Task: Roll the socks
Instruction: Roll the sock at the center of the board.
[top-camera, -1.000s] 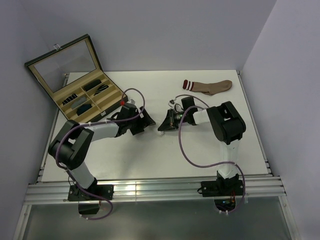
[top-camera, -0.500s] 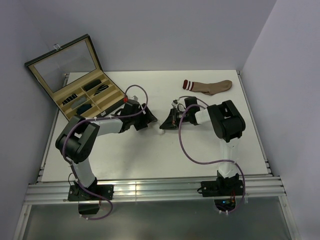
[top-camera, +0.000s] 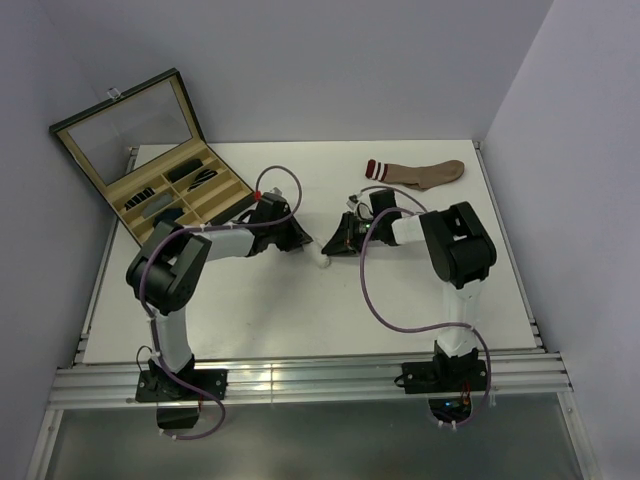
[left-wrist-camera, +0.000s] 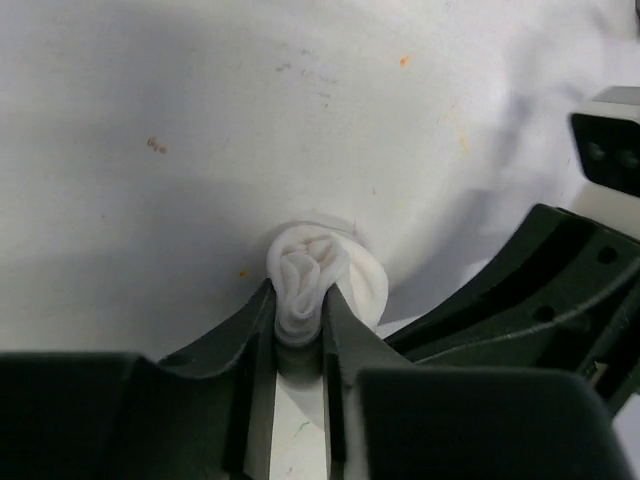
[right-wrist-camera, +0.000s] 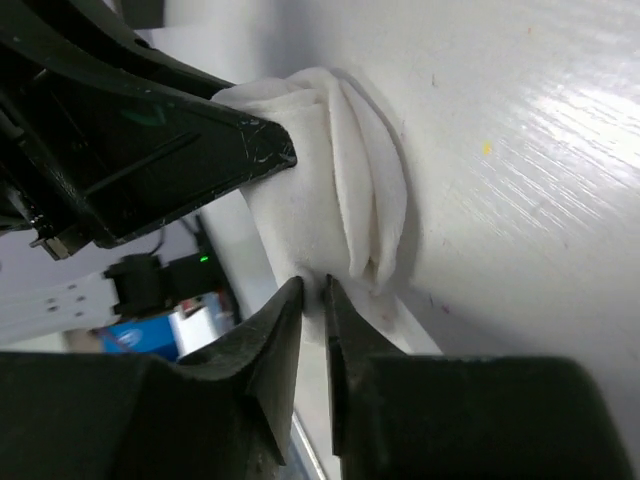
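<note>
A white sock lies in a compact roll on the table's middle, between my two grippers. In the left wrist view the roll's folded end is squeezed between the jaws of my left gripper, which is shut on it. My right gripper comes in from the other side, its tips nearly together with a pinch of the sock's edge between them. In the top view the left gripper and right gripper meet nose to nose over the roll.
A brown sock with a red and white striped cuff lies flat at the back right. An open box with a glass lid stands at the back left, dark rolled items in its compartments.
The left arm has reached right to the roll and its jaws have closed on it from wide open. The right gripper's jaws have eased apart slightly; the white roll now shows between the grippers.
</note>
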